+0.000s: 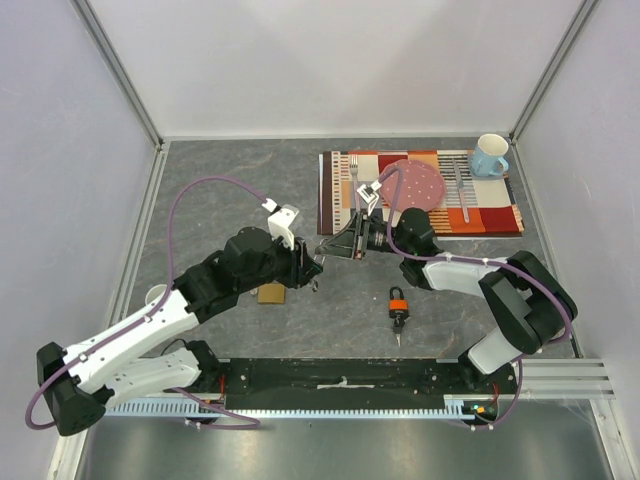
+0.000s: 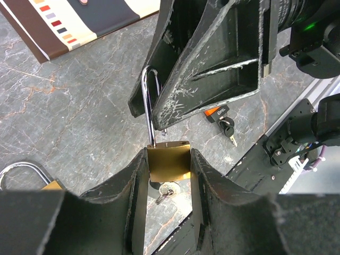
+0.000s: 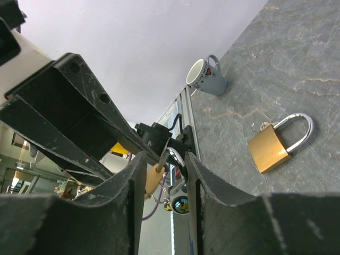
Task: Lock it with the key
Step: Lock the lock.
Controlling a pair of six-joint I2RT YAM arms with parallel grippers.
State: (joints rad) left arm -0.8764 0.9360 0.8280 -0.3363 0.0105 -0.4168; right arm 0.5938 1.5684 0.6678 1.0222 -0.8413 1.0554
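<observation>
A brass padlock point(image 2: 169, 162) hangs above the table with my left gripper point(image 2: 169, 169) shut on its body. The key point(image 2: 167, 192) sticks out of its underside. Its steel shackle point(image 2: 150, 101) stands open, pointing toward my right gripper point(image 1: 338, 246). In the right wrist view the shackle point(image 3: 179, 158) sits between that gripper's narrowed fingers point(image 3: 194, 175), touching the right one, and the edge-on lock body point(image 3: 154, 179) lies against the left one. From above, both grippers meet at the table's middle, with the left gripper point(image 1: 312, 266) just left of the right.
A second brass padlock point(image 1: 270, 293) lies under the left arm. An orange-black padlock point(image 1: 398, 300) with keys lies near the front. A striped placemat point(image 1: 500, 215) carries a pink plate point(image 1: 415, 185) and cutlery. A blue mug point(image 1: 490, 155) stands back right, a grey mug point(image 1: 155, 295) left.
</observation>
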